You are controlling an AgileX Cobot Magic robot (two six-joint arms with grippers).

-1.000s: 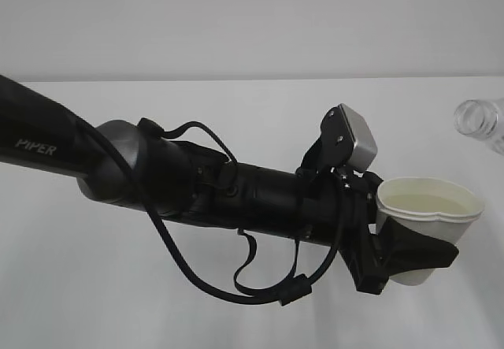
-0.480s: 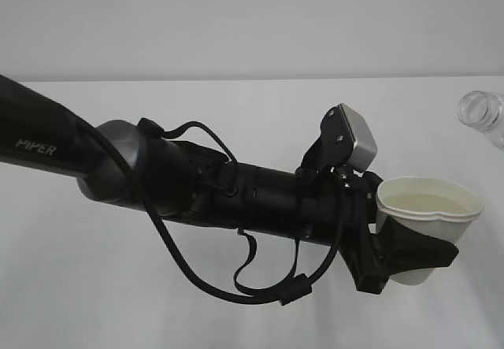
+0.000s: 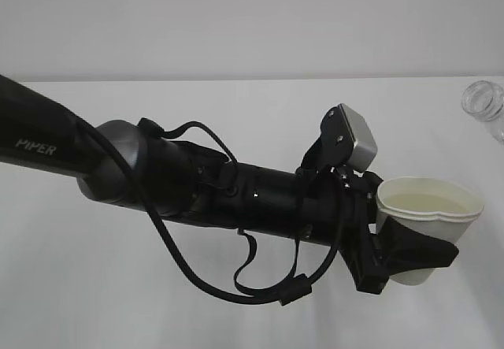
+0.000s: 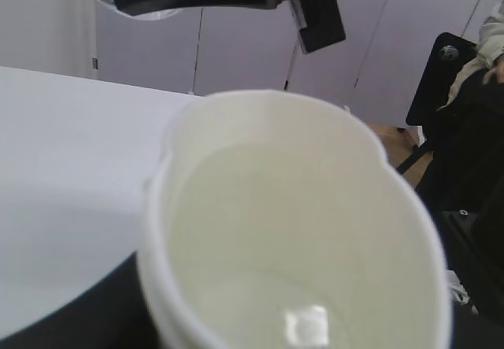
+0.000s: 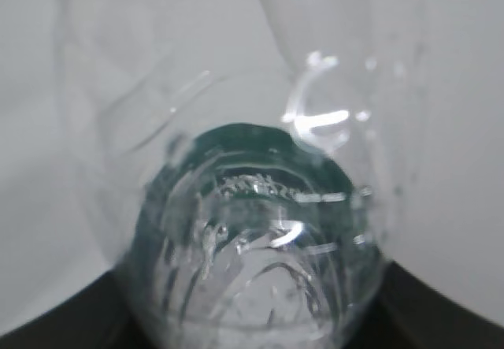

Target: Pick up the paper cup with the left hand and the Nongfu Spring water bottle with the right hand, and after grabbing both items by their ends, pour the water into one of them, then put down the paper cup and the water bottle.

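Since earlier, your clear plastic bottle (image 3: 487, 105) drifts toward upper right, right tool pinching it. Left tool (image 3: 398, 258) pinches the water-filled off-white paper cup (image 3: 429, 211), lower right; lower it level to the white surface (image 3: 236, 302).

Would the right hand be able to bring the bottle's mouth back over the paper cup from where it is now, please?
Probably yes: the Nongfu Spring water bottle hangs up and to the right of the paper cup, apart from it, and nothing sits between them; the cup's open rim faces upward.

Paper cup (image 3: 429, 207) sits at the right, in the left hand (image 3: 409, 256), w/ water (image 3: 425, 204) in it. Bottle (image 3: 486, 105) is far right, behind cup, apart from it.
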